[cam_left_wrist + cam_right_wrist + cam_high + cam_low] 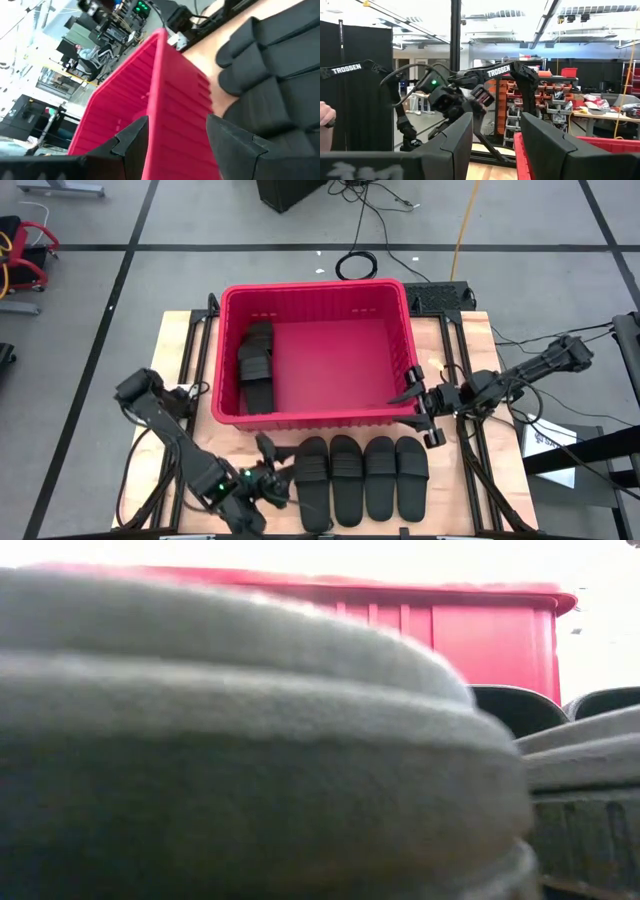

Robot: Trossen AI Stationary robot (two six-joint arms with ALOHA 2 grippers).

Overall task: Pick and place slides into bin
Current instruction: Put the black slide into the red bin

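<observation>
Both arms are dark, slender, multi-joint links with black cables looped alongside them. The left arm (170, 430) carries a green indicator light near its wrist at about 7 o'clock on the table. The right arm (530, 370) is all black. In the right wrist view, white "TROSSEN" lettering marks the left arm's link and that of another black arm. The fingers (547, 145) are matte black, angular, wedge-shaped plates.

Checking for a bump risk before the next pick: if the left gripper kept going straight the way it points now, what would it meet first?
Probably the bin's red front wall: the left gripper, open, frames it in its wrist view, a slide just beside that line. Depth is unclear.
</observation>
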